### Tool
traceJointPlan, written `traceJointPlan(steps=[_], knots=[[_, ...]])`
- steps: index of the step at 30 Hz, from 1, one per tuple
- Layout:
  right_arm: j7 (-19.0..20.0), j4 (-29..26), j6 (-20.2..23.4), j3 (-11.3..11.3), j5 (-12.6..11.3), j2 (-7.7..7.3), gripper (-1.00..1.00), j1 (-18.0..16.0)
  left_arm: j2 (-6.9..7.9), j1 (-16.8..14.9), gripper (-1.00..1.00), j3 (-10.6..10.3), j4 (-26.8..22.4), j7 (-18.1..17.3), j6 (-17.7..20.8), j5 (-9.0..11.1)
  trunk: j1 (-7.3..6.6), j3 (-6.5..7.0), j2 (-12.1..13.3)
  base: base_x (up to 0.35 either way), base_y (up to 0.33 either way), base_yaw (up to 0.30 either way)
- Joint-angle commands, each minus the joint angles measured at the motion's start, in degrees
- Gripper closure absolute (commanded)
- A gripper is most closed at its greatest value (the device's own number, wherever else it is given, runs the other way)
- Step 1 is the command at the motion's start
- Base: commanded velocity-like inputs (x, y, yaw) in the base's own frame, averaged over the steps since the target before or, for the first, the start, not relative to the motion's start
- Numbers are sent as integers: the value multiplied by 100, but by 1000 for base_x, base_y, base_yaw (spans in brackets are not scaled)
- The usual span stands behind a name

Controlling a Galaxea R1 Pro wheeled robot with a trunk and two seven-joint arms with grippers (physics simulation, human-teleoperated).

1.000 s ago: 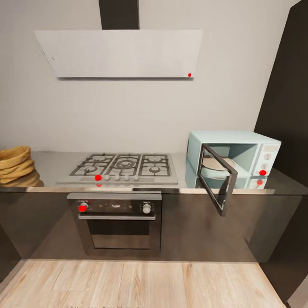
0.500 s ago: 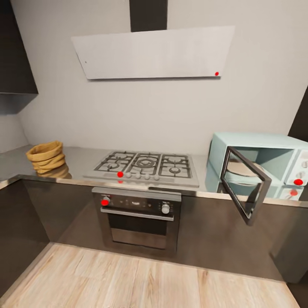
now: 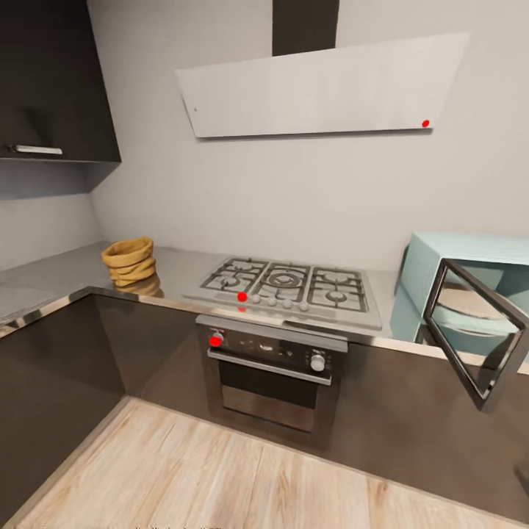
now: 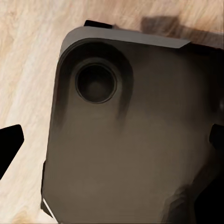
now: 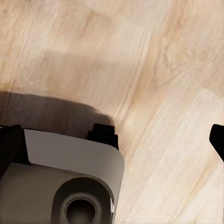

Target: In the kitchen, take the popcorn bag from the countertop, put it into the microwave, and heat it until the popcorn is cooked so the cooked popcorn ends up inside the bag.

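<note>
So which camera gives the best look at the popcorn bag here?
The head view: the popcorn bag stands upright on the countertop, left of the gas hob. Both wrist views look down at wood floor and parts of the robot's base, so they add nothing about the bag.

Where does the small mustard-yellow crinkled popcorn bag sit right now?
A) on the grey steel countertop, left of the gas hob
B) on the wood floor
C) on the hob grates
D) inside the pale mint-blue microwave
A: the mustard-yellow crinkled popcorn bag stands on the grey steel countertop, left of the gas hob.
</note>
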Motion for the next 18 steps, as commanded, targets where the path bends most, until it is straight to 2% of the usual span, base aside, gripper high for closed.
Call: traceJointPlan(steps=[1, 5, 11, 18], knots=[[6, 16, -15, -49, 45, -3, -100, -8, -32, 0, -100, 14, -36, -7, -2, 48, 0, -5, -3, 0, 0, 300], [-3, 23, -5, -49, 45, -3, -100, -8, -19, 0, -100, 19, -37, -18, 44, 65, 0, -5, -3, 108, 117, 300], [-4, 20, -9, -49, 45, -3, -100, -8, -9, 0, -100, 17, -29, -30, 88, 64, 0, -5, -3, 259, 229, 296], [-4, 18, -20, -49, 45, -11, -100, -8, -8, 0, -100, 13, -27, -31, 98, 64, 0, -5, -3, 283, 235, 52]])
